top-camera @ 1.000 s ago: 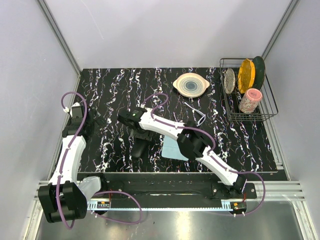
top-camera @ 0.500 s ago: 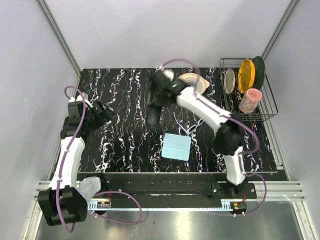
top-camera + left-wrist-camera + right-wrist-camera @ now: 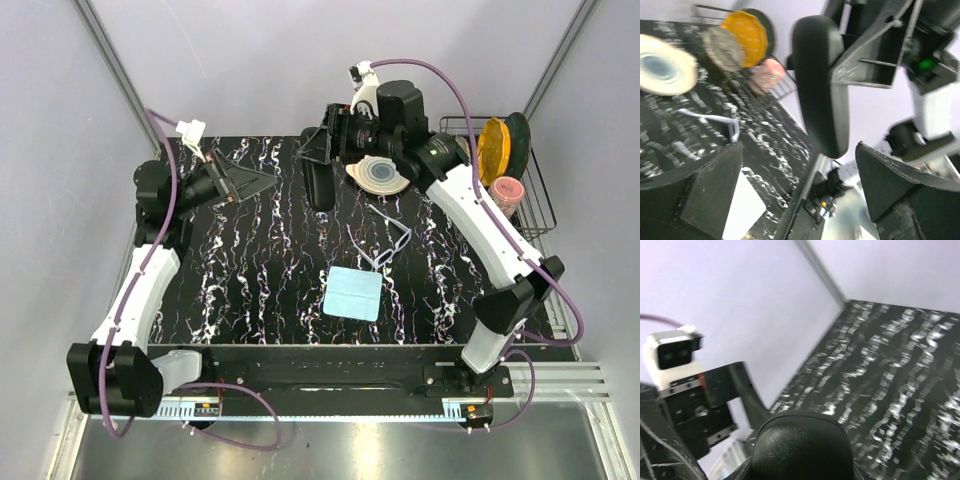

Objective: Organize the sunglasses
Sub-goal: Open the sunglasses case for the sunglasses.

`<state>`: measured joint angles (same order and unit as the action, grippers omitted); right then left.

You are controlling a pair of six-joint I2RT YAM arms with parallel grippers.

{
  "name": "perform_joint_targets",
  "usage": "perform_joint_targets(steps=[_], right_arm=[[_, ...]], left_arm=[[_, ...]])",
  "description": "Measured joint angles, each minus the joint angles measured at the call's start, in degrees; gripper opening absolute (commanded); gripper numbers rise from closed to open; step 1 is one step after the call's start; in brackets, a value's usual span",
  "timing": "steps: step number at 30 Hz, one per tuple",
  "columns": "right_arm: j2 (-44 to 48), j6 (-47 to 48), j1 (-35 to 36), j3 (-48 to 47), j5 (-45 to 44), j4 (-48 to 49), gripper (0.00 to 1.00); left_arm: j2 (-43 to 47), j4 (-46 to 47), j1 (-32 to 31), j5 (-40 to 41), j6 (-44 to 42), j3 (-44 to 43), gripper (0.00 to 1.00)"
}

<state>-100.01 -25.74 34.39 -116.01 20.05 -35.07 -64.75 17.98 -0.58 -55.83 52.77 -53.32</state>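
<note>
The sunglasses (image 3: 385,240), thin and whitish-silver with arms unfolded, lie on the black marbled table right of centre; they also show in the left wrist view (image 3: 710,119). My right gripper (image 3: 320,150) is raised at the back middle, shut on the closed black case (image 3: 318,182), which hangs down from it. The case fills the bottom of the right wrist view (image 3: 805,445) and stands upright in the left wrist view (image 3: 820,85). My left gripper (image 3: 242,184) is open and empty, raised at the back left, pointing at the case from a short gap.
A light blue cloth (image 3: 353,293) lies flat near the front middle. A round plate (image 3: 381,172) sits at the back, just right of the case. A wire rack (image 3: 540,215) with dishes and a pink cup (image 3: 500,202) stands at the back right.
My right arm has lifted the black case off the table's middle and swung it up to the back. My left arm has risen and turned its open gripper toward the case.
</note>
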Motion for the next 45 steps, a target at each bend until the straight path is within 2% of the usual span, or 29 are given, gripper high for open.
perform_joint_targets(steps=[4,10,14,18,24,30,36,39,40,42,45], right_arm=[[3.28,-1.92,0.00,2.62,9.66,6.73,0.10],[6.34,-6.71,-0.02,7.48,18.97,17.11,0.07],[7.28,-9.29,-0.02,11.78,22.08,22.75,0.06],[7.28,-10.84,-0.02,13.53,23.74,25.51,0.05],[7.28,-11.89,-0.02,14.03,25.09,28.37,0.05],[7.37,-12.72,-0.07,15.10,26.03,30.42,0.05],[7.43,-13.27,-0.07,16.79,27.23,30.97,0.02],[7.48,-13.29,-0.09,17.59,27.08,30.97,0.00],[7.48,-13.40,-0.22,17.77,27.12,30.97,0.00],[7.63,-13.20,-0.39,17.84,27.34,31.21,0.00],[7.93,-13.18,-0.48,17.84,27.15,32.33,0.00]], left_arm=[[-2.86,6.91,-5.46,-3.58,4.83,-6.97,0.99],[-2.82,27.10,-8.33,-4.37,17.86,-5.60,0.99],[-2.82,30.18,-9.35,-4.20,20.50,-3.93,0.99],[-2.71,27.34,-11.06,-3.72,18.97,-3.37,0.99],[-2.45,10.93,-14.60,-1.38,7.80,-6.25,0.99],[-2.56,7.72,-15.61,-1.03,5.68,-6.47,0.99],[-4.04,11.58,-15.61,-0.96,8.50,-6.47,0.79],[-5.07,13.84,-15.67,-1.31,10.36,-6.47,0.55],[-5.29,14.86,-15.82,-1.62,10.91,-6.47,0.39],[-5.81,15.93,-15.82,-1.75,12.79,-6.45,0.26],[-6.78,20.28,-15.82,-2.32,15.28,-6.45,0.13]])
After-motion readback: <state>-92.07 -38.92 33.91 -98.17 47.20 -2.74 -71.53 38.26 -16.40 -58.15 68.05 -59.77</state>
